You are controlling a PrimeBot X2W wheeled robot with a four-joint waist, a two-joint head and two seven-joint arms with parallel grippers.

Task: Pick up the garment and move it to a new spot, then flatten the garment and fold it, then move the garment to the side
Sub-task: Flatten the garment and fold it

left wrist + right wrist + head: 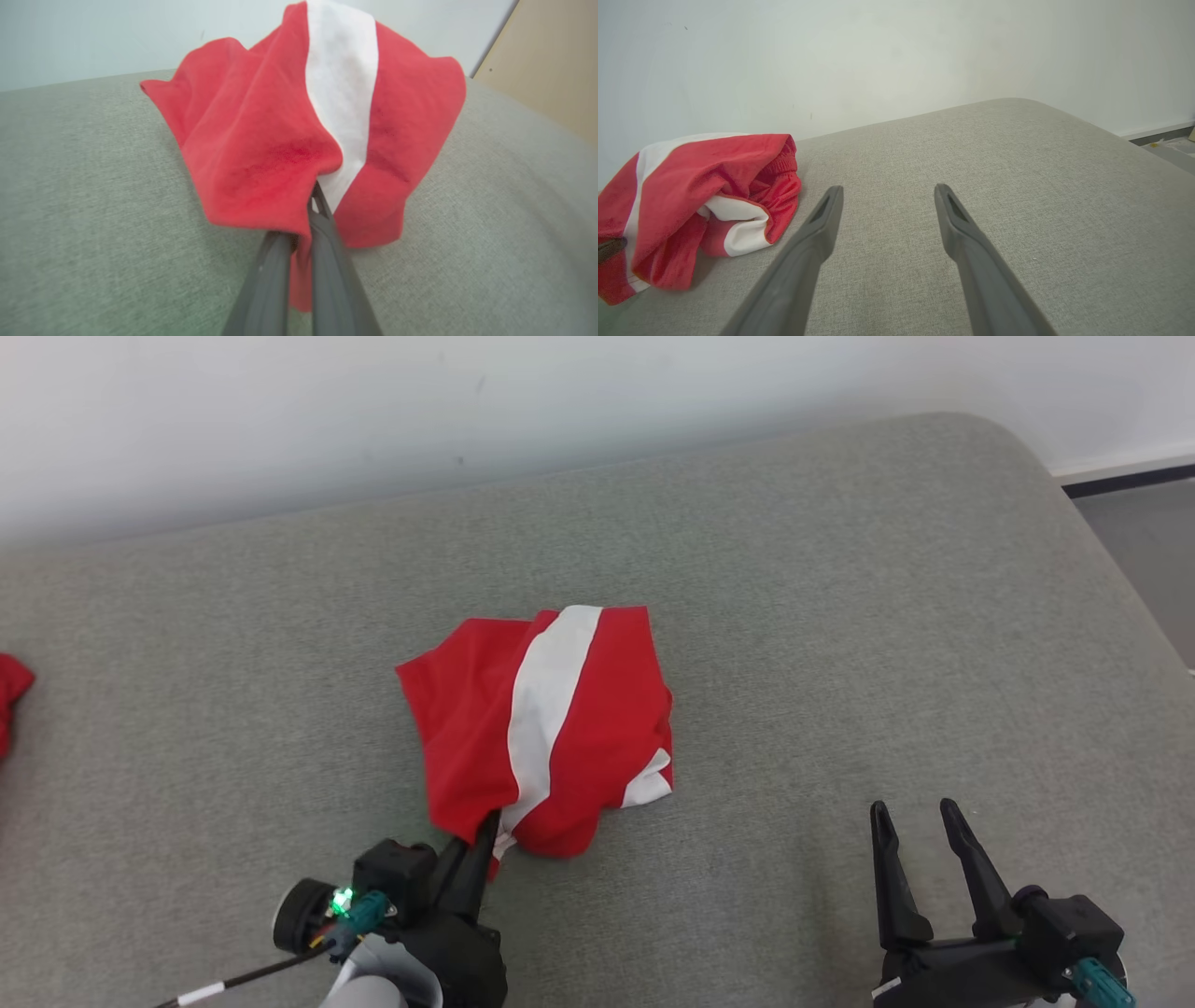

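Head view: garment point(546, 728), red with a white stripe, lies crumpled near the middle of the grey cushion point(840, 569); left gripper point(484, 840) at its 6 o'clock edge, jaws pinched shut on the near hem; left wrist view shows cloth bunched between the two fingers point(327, 242), a tail hanging below them. Right gripper point(920, 817) at 4 o'clock of the garment, well apart, jaws wide, holding nothing.

Step in hand, as I judge it: the pick-up for the move to a new spot. To do it well: lift straight up before travelling, so the heap peels off the cushion rather than drags; the hold looks to be on a thin edge only, so go slowly and watch for slipping; carry high enough that the hanging bulk clears the surface; set down with room all round for flattening. Right arm best kept off until the cloth is down. Red cloth point(11, 700) at the 9 o'clock edge; keep clear of it.
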